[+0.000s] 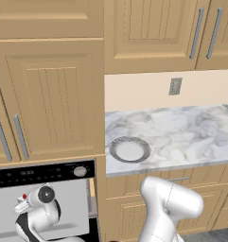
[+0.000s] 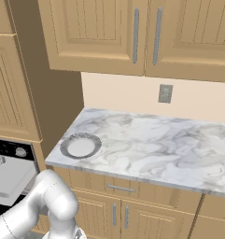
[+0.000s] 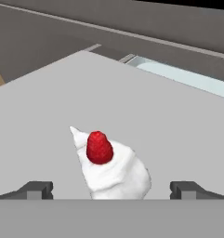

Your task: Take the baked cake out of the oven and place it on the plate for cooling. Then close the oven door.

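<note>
Since the gripper [image 3: 111, 189] is spread wide around the small baked cake [image 3: 111, 165], it could be toppled if closed off-centre.

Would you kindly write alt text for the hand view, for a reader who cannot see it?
A small white cake slice topped with a red berry lies between the two open, dark fingertips of the gripper, on the plain grey tray pulled out of the oven. Neither fingertip touches the cake.

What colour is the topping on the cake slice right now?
Red, a strawberry-like topping on the pale white baked cake; clearest in the hand view.
</note>
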